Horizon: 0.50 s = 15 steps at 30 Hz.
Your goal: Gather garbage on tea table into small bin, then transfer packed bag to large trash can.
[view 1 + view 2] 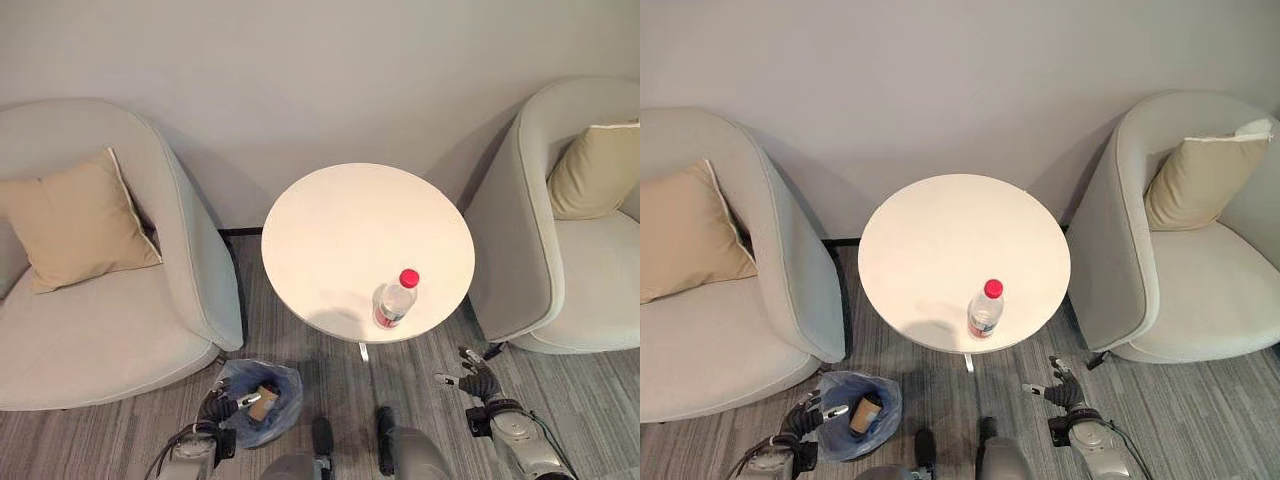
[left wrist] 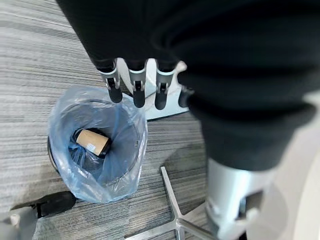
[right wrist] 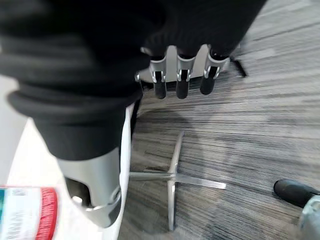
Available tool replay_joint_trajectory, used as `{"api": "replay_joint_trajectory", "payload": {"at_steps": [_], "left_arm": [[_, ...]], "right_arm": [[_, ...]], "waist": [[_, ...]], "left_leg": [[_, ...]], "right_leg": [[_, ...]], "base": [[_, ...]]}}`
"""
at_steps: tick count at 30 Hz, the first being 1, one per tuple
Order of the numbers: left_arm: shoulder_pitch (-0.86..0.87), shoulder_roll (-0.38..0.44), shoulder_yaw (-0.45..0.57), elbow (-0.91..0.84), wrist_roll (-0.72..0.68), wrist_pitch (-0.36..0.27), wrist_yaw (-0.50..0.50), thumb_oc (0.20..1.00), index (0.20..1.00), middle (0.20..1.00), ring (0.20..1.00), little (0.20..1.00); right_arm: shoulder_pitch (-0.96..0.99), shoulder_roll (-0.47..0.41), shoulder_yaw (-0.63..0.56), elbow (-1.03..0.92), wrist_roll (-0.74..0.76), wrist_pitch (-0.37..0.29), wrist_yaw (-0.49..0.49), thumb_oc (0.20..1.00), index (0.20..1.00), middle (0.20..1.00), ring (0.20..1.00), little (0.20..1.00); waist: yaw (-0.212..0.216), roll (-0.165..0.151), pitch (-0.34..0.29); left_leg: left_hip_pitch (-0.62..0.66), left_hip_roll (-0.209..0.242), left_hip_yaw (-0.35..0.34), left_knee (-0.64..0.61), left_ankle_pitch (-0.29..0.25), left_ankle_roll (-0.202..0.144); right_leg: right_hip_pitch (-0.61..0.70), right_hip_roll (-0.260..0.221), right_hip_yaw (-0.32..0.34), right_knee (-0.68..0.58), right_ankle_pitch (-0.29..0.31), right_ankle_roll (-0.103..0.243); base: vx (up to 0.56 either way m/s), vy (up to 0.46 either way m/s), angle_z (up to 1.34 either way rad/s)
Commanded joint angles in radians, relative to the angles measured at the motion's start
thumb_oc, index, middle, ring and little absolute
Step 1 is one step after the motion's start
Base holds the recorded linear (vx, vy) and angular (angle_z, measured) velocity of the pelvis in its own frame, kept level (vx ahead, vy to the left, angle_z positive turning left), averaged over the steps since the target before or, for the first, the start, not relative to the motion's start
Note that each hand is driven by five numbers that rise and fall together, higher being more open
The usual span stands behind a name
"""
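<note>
Item: bottle (image 1: 396, 300), upright, red cap up, at the table's (image 1: 340, 225) near edge, lower centre of frame. Our right hand (image 1: 478, 380), fingers relaxed and empty, sits lower right, nearer it. Left hand (image 1: 222, 405), likewise slack, beside the bin (image 1: 280, 385) at lower left.

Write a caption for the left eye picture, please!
Red-capped bottle stands on the round table; small bin waits below.

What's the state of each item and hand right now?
bottle: upright on table, red cap on
small bin: on floor, blue bag open, brown cup inside
left hand: open, above bin, holding nothing
right hand: open, above floor, holding nothing
</note>
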Motion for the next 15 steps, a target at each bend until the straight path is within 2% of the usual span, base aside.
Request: {"api": "replay_joint_trajectory", "payload": {"at_steps": [1,9,15], "left_arm": [[0.014,-0.009,0.019,-0.027,0.054,-0.033,-0.014,1.000,1.000,1.000,1.000,1.000],[0.025,-0.022,0.000,-0.035,0.086,-0.030,-0.028,1.000,1.000,1.000,1.000,1.000],[0.030,-0.032,-0.013,-0.009,0.095,-0.035,-0.032,1.000,1.000,1.000,1.000,1.000]], "right_arm": [[-0.027,-0.123,0.018,-0.138,-0.135,-0.047,0.004,1.000,1.000,1.000,1.000,1.000],[-0.042,-0.237,0.056,-0.314,-0.263,-0.064,0.038,1.000,1.000,1.000,1.000,1.000],[-0.083,-0.263,0.109,-0.373,-0.281,-0.079,0.066,1.000,1.000,1.000,1.000,1.000]], "waist": [[-0.001,-0.004,-0.015],[0.007,0.010,-0.021],[0.015,0.021,-0.033]], "left_leg": [[-0.030,0.079,-0.026,0.131,-0.118,-0.088],[-0.017,0.095,-0.048,0.107,-0.087,-0.114],[0.007,0.095,-0.058,0.071,-0.069,-0.123]], "right_leg": [[0.180,0.022,-0.030,-0.176,0.013,0.014],[0.241,0.036,-0.072,-0.242,0.006,-0.002],[0.282,0.042,-0.104,-0.282,0.004,-0.003]], "base": [[0.05,-0.139,0.11],[0.02,-0.094,0.14],[0.03,-0.028,0.21]]}}
